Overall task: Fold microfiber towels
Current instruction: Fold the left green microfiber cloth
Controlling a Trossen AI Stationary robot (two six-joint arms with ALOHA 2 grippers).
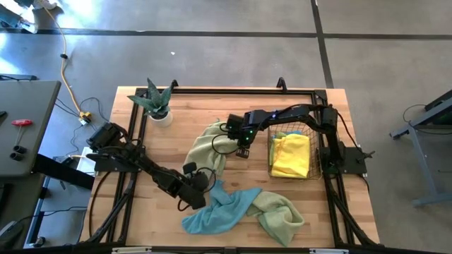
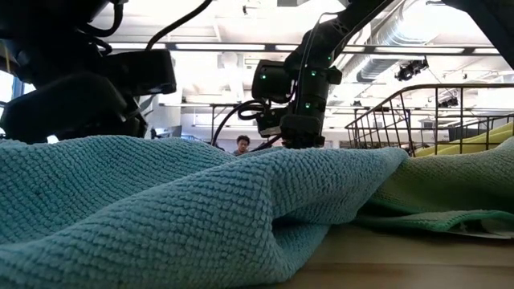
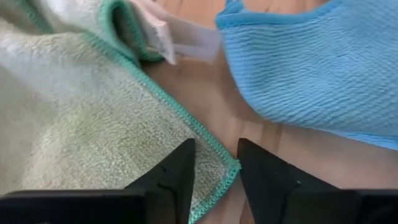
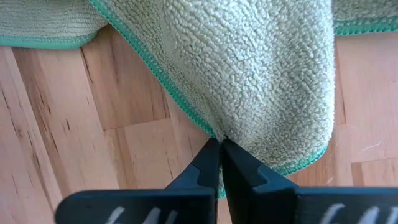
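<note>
A pale green towel [image 1: 208, 149] lies crumpled at the table's middle. My right gripper [image 1: 244, 149] is shut on its far right end. My left gripper [image 3: 217, 171] is open at the towel's near left corner [image 3: 219, 163], one finger on each side of the hemmed tip, which lies flat on the wood. A light blue towel [image 1: 212, 215] lies bunched near the front edge, and a second green towel [image 1: 282, 215] lies to its right. A yellow towel [image 1: 291, 156] sits in the wire basket [image 1: 311, 140]. My right gripper pinches the pale green towel at its teal-hemmed edge [image 4: 211, 132] between its two fingers, which slant down from above. The cloth bunches into a fold at the pinch, and the rest trails away onto the table, slack. My left gripper straddles the corner; whether a finger touches it cannot be told.
A potted plant [image 1: 157, 106] stands at the far left corner. The basket takes up the right side beside the right arm. A white label [image 3: 180, 43] shows at the pale green towel's hem. Bare wood [image 1: 169, 148] lies left of the pale green towel.
</note>
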